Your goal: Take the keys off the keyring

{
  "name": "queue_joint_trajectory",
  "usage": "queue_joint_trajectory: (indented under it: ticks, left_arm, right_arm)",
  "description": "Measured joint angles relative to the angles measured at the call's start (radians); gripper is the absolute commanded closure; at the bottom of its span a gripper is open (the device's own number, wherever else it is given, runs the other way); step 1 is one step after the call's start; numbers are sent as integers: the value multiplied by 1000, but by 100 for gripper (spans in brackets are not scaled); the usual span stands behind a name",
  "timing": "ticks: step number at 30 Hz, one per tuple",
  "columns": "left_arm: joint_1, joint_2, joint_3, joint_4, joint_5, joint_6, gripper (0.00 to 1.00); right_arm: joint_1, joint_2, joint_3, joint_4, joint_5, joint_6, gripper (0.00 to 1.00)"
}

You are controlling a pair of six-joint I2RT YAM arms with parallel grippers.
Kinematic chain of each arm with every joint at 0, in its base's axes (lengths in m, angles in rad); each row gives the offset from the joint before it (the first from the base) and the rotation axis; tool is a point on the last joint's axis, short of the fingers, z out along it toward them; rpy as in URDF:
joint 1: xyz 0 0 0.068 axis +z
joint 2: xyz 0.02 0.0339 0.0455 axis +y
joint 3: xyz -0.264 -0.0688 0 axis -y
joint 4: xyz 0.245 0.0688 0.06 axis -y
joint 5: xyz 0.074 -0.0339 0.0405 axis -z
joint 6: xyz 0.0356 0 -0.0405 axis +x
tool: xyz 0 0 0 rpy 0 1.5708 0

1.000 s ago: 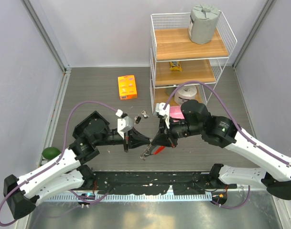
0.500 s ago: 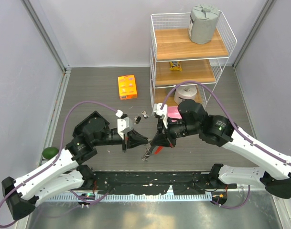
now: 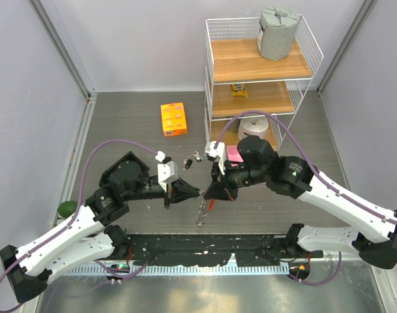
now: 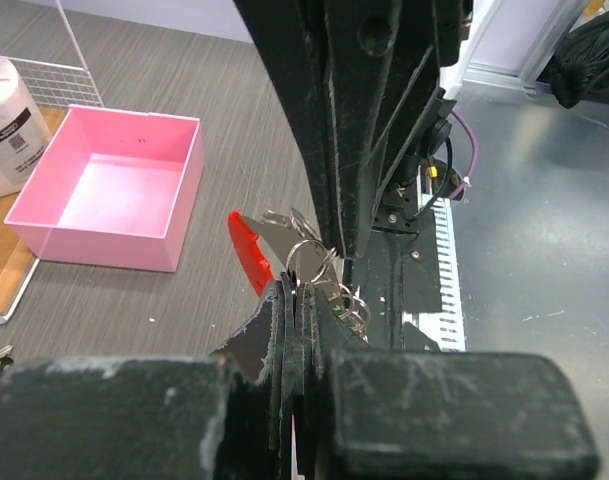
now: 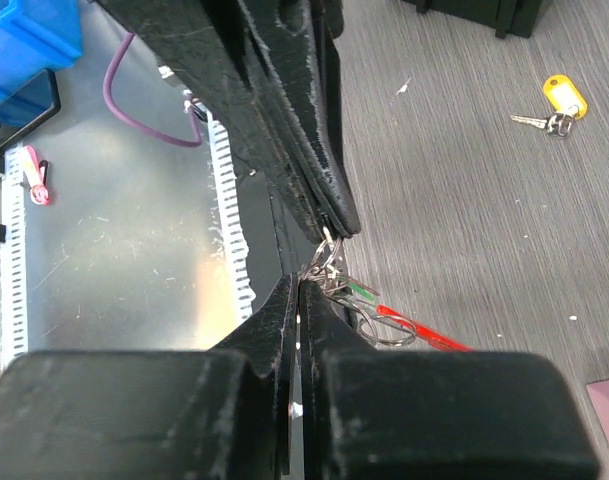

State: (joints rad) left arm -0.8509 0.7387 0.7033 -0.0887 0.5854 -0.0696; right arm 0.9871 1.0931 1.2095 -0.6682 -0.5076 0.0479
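Left jaws and right jaws both pinched tight on the keyring (image 4: 306, 258) - tip to tip, held well above the bench (image 3: 139, 117) - red strap (image 4: 246, 250) and keys (image 3: 199, 216) dangling below.

The grey wood-grain surface (image 3: 133, 107) carried an orange box (image 3: 174, 119), a white wire shelf rack (image 3: 250, 62), a pink tray (image 4: 114, 190) beside it, loose keys (image 3: 198, 155) and a green round object (image 3: 68, 208) at its left edge.
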Motion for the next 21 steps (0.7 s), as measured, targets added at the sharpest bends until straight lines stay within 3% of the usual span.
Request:
queue_joint_trajectory:
  ticks: [7,10,14,21]
  left_arm:
    - [0,-5,0,-11,1,-5,100]
    - [0,-5,0,-18,-1,-7,100]
    - [0,-8,0,-7,-12,-8,100]
    - [0,-19,8,-9,-28,0,100]
  right_arm:
    - [-1,37,0,-7,28,29,93]
    - [-1,44,0,-5,33,50,78]
    - [-1,43,-4,5,34,66,66]
    - [-13,-6,-29,20,35,72,55]
